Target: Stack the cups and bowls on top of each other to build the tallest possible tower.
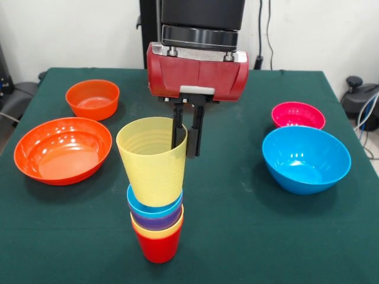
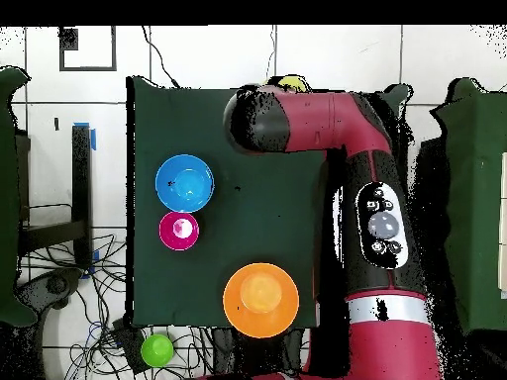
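A stack of nested cups stands near the table's front edge in the front view: a red cup (image 1: 157, 247) as base, then a yellow-orange (image 1: 155, 232), a purple (image 1: 156, 223) and a blue cup (image 1: 154, 208). A pale yellow cup (image 1: 153, 163) is held tilted over the blue one. My gripper (image 1: 185, 150) is shut on its right rim, one finger inside and one finger (image 1: 196, 135) outside. The bowls stand apart: wide orange (image 1: 62, 149), small orange (image 1: 92, 99), blue (image 1: 306, 158), magenta-pink (image 1: 298, 115). A large yellow-orange bowl shows in the overhead view. In the overhead view the arm (image 2: 327, 129) hides the stack.
The green table (image 1: 249, 236) has the orange bowls to the left of the stack and the blue and pink bowls to its right. The overhead view shows the blue bowl (image 2: 184, 182), pink bowl (image 2: 179, 230), large yellow-orange bowl (image 2: 261, 299), and a green round thing (image 2: 156, 349) off the table.
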Robot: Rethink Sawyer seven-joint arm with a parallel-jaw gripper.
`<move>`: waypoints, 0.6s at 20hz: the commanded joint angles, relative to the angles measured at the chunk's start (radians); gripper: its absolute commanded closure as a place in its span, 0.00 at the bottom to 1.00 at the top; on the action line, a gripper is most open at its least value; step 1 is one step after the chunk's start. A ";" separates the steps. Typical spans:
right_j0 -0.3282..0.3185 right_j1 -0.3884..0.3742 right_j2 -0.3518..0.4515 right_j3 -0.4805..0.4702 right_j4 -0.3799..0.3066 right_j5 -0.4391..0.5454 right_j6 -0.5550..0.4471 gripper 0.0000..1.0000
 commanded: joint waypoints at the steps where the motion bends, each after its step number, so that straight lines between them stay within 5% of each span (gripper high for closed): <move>1: 0.024 0.049 0.031 0.107 -0.032 -0.051 0.026 1.00; 12: 0.028 0.052 0.028 0.096 -0.035 -0.023 -0.003 1.00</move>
